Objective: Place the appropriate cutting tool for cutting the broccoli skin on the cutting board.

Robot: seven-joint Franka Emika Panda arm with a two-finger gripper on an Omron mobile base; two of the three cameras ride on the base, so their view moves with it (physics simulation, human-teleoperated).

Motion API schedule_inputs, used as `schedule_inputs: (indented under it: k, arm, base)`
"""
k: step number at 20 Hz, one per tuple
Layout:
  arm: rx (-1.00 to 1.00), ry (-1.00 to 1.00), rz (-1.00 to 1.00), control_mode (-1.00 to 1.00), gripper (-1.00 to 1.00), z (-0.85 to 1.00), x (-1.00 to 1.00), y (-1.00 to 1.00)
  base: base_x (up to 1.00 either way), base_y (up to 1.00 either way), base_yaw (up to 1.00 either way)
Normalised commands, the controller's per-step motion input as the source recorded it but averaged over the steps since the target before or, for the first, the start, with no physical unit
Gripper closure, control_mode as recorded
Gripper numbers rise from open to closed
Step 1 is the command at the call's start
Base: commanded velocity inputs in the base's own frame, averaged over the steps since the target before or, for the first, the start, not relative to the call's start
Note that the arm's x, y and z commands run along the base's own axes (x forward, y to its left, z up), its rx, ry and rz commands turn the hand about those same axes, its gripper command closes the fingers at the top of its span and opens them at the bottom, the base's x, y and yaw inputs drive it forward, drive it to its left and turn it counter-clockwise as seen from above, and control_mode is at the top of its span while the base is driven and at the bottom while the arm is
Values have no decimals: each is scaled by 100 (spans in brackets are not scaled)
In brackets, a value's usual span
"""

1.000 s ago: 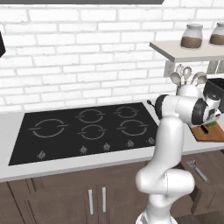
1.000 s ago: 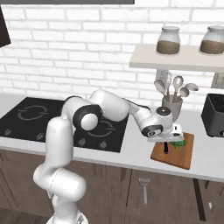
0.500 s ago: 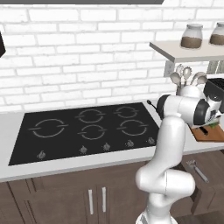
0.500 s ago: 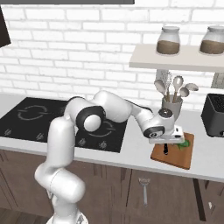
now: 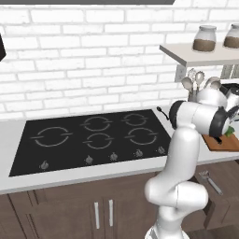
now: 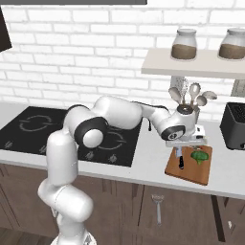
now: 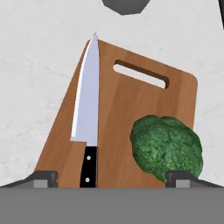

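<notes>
A knife (image 7: 87, 127) with a black handle and a long steel blade lies flat along the left side of the cutting board (image 7: 127, 105), tip at the board's far corner. The broccoli (image 7: 167, 148) rests on the board's right half, apart from the knife. My gripper (image 7: 113, 179) hovers just above the board's near end, open, with its fingertips (image 7: 43, 178) wide on either side of the knife handle and nothing held. From the right base view the gripper (image 6: 186, 143) hangs over the board (image 6: 189, 171), the knife (image 6: 181, 161) and the broccoli (image 6: 200, 156).
A utensil pot (image 6: 184, 109) with spoons stands just behind the board. A black toaster (image 6: 234, 127) sits to its right. The black cooktop (image 6: 28, 127) lies to the left. A shelf (image 6: 191, 63) with jars hangs above the counter.
The gripper has gone from shut to wide open, letting go of the knife, which now lies on the cutting board. The arm has moved up from the board.
</notes>
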Motion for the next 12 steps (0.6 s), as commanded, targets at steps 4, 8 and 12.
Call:
schedule_inputs:
  k: [4, 8, 12]
  arm:
    - [0, -1, 5, -100, -100, 42, -5, -4]
    - [0, 1, 0, -100, -100, 0, 0, 2]
    - [0, 0, 6, -100, -100, -1, -28, 45]
  base:
    - [0, 0, 0]
    - [0, 0, 0]
    - [0, 0, 0]
